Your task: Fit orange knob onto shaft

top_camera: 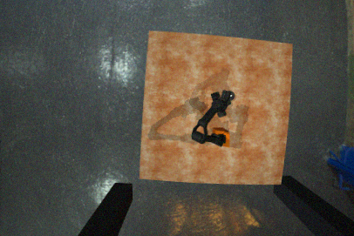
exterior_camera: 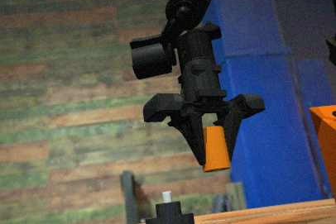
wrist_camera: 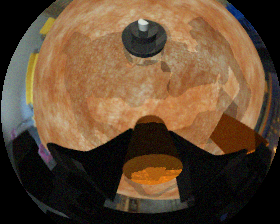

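Note:
The orange knob (exterior_camera: 216, 148) (wrist_camera: 152, 146) is held between the two fingers of my gripper (exterior_camera: 216, 162) (wrist_camera: 150, 132), which is shut on it. The knob hangs clear above the table, close to upright, with its wider end down in the exterior view. Its underside and hole are hidden. The silver shaft (top_camera: 231, 95) (exterior_camera: 166, 197) (wrist_camera: 143, 25) stands bare on the black round pedestal (exterior_camera: 169, 210) (wrist_camera: 145, 46). The knob is higher than the shaft and off to its right in the exterior view. The shaft's flat side cannot be made out. The arm hides the knob in the top view.
An orange block (top_camera: 226, 138) (exterior_camera: 328, 124) (wrist_camera: 237, 136) sits at the arm's base, on the wooden table top (top_camera: 174, 57) (exterior_camera: 265, 212) (wrist_camera: 100, 75). The arm reaches over the table from that block towards the pedestal. A dark post (exterior_camera: 129, 198) shows behind the table in the exterior view.

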### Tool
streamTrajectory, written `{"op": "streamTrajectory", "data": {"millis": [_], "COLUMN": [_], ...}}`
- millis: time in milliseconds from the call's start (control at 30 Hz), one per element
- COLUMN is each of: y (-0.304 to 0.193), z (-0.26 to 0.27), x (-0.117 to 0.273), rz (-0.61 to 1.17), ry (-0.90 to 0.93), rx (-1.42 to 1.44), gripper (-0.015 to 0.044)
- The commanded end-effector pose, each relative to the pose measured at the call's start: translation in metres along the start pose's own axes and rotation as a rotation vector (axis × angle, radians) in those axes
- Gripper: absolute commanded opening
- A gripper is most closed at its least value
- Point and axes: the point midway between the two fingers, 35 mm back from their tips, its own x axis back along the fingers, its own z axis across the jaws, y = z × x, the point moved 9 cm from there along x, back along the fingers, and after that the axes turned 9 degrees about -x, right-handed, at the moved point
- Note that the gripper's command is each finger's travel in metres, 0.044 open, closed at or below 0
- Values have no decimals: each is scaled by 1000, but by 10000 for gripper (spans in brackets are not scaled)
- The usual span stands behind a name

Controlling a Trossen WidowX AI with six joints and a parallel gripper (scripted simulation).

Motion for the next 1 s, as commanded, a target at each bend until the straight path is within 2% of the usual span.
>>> {"op": "streamTrajectory", "data": {"millis": [0,167,433,967], "y": [-4,-11,-11,-13], "z": [1,-3,-5,-38], "x": [34,63,63,87], "rz": [-8,-2,2,59], "ry": [12,12,27,358], "rx": [8,9,6,-2], "gripper": [0,0,0,0]}}
